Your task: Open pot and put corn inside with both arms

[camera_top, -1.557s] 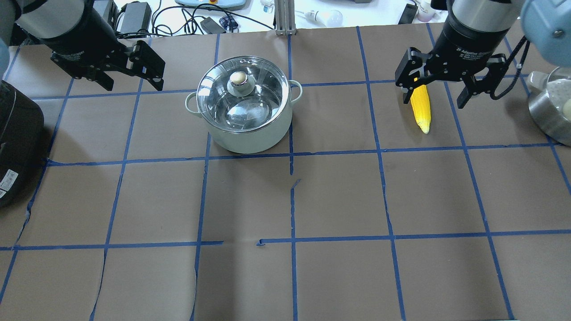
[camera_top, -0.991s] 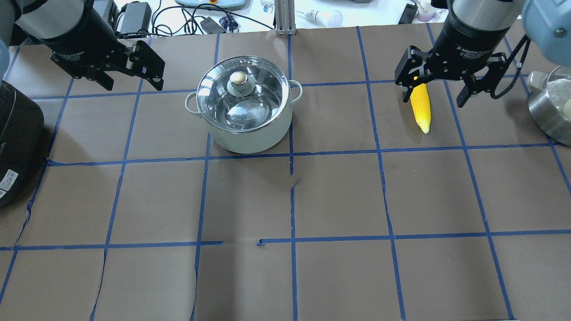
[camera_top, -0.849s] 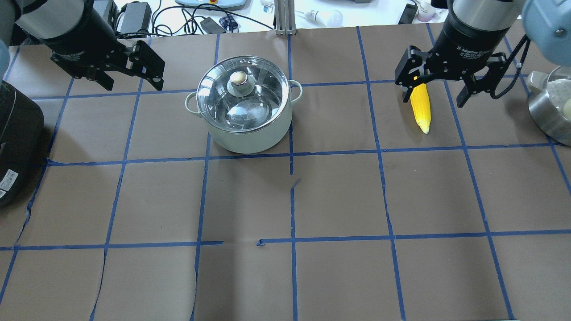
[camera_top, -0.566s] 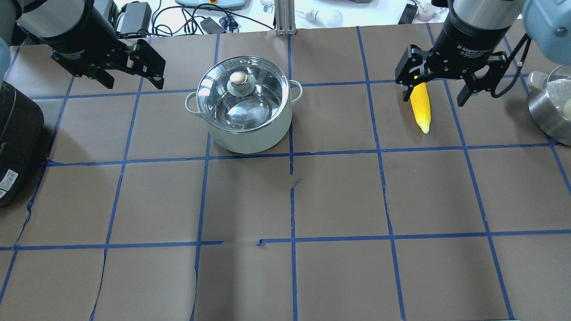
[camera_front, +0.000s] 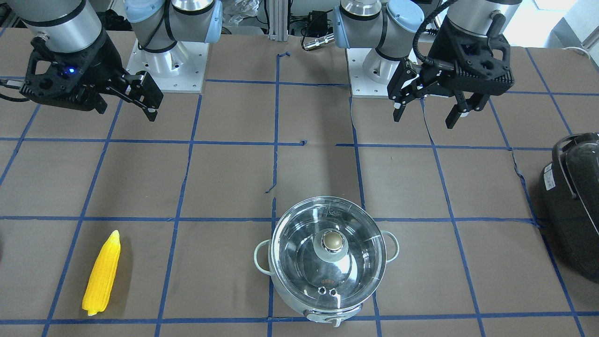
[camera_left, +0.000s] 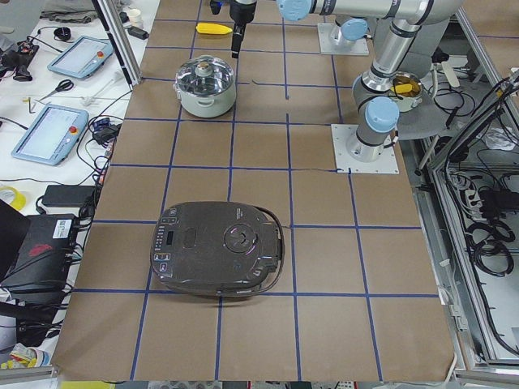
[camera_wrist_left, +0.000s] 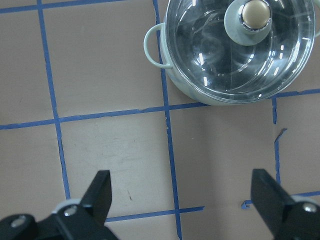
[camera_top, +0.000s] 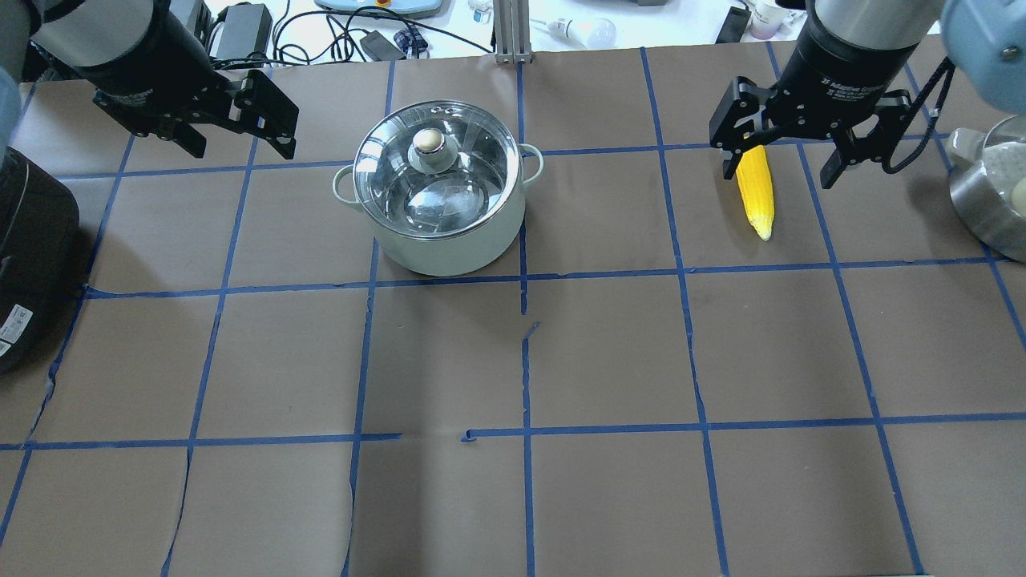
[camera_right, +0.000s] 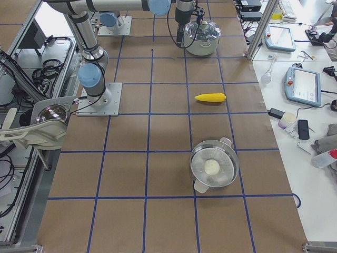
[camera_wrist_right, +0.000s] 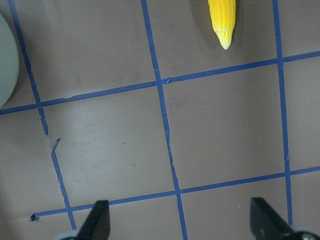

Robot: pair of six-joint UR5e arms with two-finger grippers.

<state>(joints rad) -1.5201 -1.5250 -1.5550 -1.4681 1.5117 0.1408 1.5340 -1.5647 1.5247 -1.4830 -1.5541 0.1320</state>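
We see the paper-covered table (camera_top: 609, 353), where the pot (camera_top: 439, 200) stands toward the side away from the robot, its glass lid (camera_top: 461, 172) on. The left gripper (camera_front: 424, 120) and right gripper (camera_top: 779, 178) hang above the table, both spread wide and empty. The corn (camera_top: 756, 192) lies flat on the right arm's side, well apart from the pot.

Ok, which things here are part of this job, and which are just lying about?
For the job: pot, its glass lid, corn, left gripper and right gripper, both open.
Lying about: black cooker at the robot's left end, steel pan at its right end.
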